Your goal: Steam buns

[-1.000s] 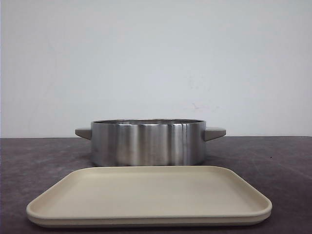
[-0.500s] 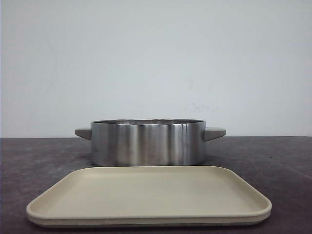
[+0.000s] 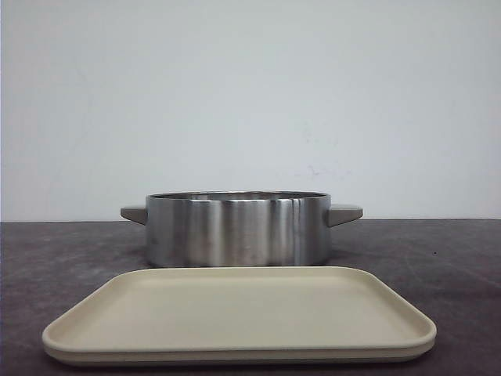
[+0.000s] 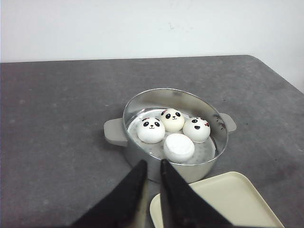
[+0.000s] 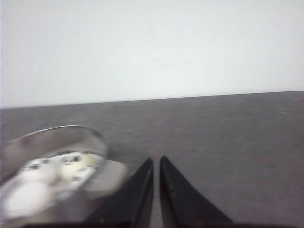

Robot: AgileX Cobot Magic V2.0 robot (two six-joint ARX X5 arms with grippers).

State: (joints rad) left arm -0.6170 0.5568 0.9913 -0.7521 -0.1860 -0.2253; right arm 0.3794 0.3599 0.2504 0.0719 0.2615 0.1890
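Left wrist view, buns [image 4: 172, 131] in steel pot [image 4: 142, 161]

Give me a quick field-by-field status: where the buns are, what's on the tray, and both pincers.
buns: four in the steamer pot; three show panda faces, the fourth shows a plain white surface
pot: steel, uncovered, a handle on each side, on the grey table
tray: beige, nothing on it, in front of the pot
left pincer: held high, short of the pot, holding nothing, fingers nearly together
right pincer: over bare table beside the pot, holding nothing, fingers nearly together
blur: right wrist view is soft, buns only vaguely visible there
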